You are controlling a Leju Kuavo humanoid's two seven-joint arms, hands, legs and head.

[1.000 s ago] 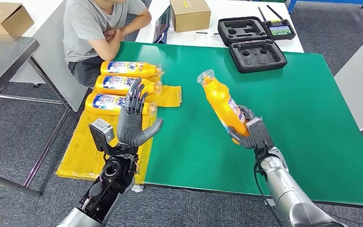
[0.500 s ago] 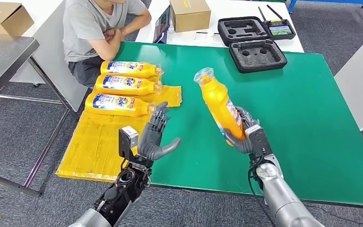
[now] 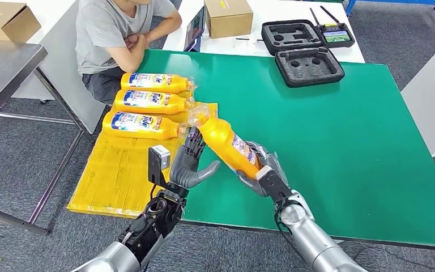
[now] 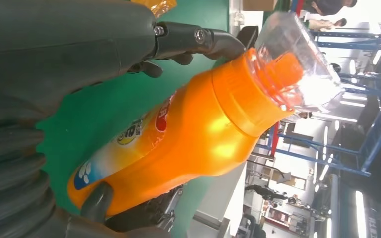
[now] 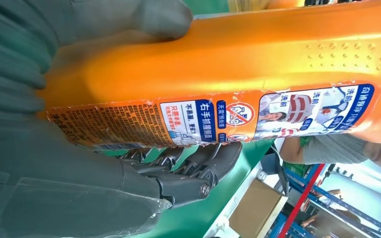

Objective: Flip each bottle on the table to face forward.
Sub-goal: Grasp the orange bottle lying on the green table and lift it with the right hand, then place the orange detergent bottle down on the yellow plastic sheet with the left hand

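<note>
My right hand point(image 3: 261, 173) grips the base of an orange bottle point(image 3: 225, 142) and holds it in the air, tilted, its clear-capped neck pointing toward the far left. The right wrist view has the bottle's back label point(image 5: 213, 115) close up. My left hand point(image 3: 190, 160) is raised just left of the bottle with fingers spread, close beside its body; in the left wrist view the bottle point(image 4: 188, 134) lies between the thumb and the fingers point(image 4: 198, 37), contact unclear. Three more orange bottles point(image 3: 145, 100) lie in a row on yellow wrapping point(image 3: 119, 170) at the table's left, front labels up.
The green table point(image 3: 345, 130) stretches to the right. One open black foam-lined case sits at its far edge. A seated person point(image 3: 119, 34) is at the far left corner, close to the bottle row. A cardboard box point(image 3: 227, 16) stands on the white table behind.
My right hand has swung the bottle left toward my left hand, tipping its neck toward the far left. The left hand stayed raised near the table's front edge.
</note>
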